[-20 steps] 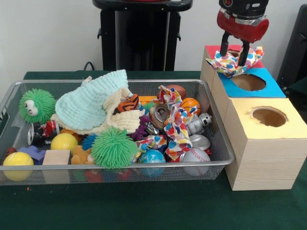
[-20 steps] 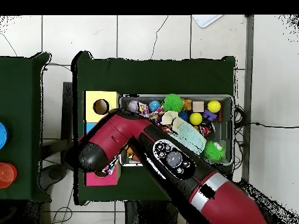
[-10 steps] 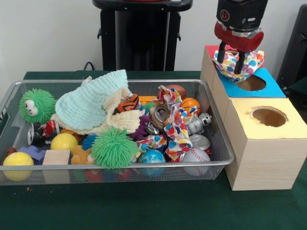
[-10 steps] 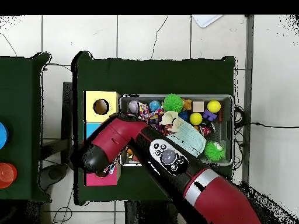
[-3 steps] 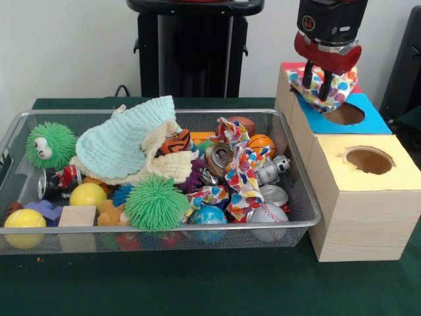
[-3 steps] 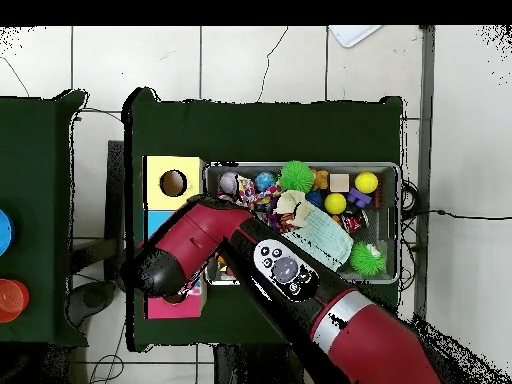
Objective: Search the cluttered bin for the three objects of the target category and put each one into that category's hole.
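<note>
Front view: red-and-black gripper, upper right of frame, is clamped on a multicoloured polka-dot cloth over the red-topped wooden box, just behind the blue-topped box's hole. Cloth looks soft, light, floppy – likely to drape and snag on a rim; best pinched at a bunched fold. A matching cloth lies in the wire mesh bin, centre. No readable writing. Overhead view: arm covers boxes at left – gripper hidden.

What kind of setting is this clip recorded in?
Likely a robotics lab: a green-clothed table on white floor tiles, a wire mesh bin crammed with toys, and wooden sorting boxes with coloured tops and holes.
</note>
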Available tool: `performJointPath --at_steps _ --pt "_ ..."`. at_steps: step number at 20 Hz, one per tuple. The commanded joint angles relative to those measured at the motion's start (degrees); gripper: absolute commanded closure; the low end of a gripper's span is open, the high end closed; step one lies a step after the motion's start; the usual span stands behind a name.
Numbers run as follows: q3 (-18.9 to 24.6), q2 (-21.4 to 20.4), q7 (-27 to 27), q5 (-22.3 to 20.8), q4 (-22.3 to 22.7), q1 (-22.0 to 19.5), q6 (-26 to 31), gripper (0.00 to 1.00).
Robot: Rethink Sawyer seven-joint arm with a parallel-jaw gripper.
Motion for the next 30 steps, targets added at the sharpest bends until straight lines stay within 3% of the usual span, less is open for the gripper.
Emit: performJointPath --at_steps 1,6,11,14,16,17,19,21,22,28,30 --pt "-7.05 2.94 4.84 -4.72 -0.75 -0.38 -1.62 1.00" --pt "-5.68 1.19 4.04 -1.54 0.25 -1.64 -0.22 1.00" --pt "-3.56 -4.92 2.38 4.59 1.20 -3.62 5.69 1.00" --pt "-1.86 -7.03 1.52 7.63 1.63 -5.29 5.93 1.00" --pt "0.20 -12.22 2.15 12.32 2.03 -8.42 5.89 1.00" --pt "1.03 -14.56 4.13 15.39 1.55 -10.18 5.03 1.00" --pt "-0.76 -18.39 14.26 19.73 -0.24 -11.73 -0.83 1.00" --pt "-7.69 -19.93 28.57 20.24 -2.97 -9.65 -8.50 1.00" --pt "-10.48 -19.85 32.80 20.76 -3.76 -8.88 -10.46 1.00" --pt "-23.77 -18.57 44.91 24.09 -7.21 -4.78 -10.28 1.00" --pt "-26.15 -18.16 47.12 26.02 -7.15 -4.92 -11.93 1.00"
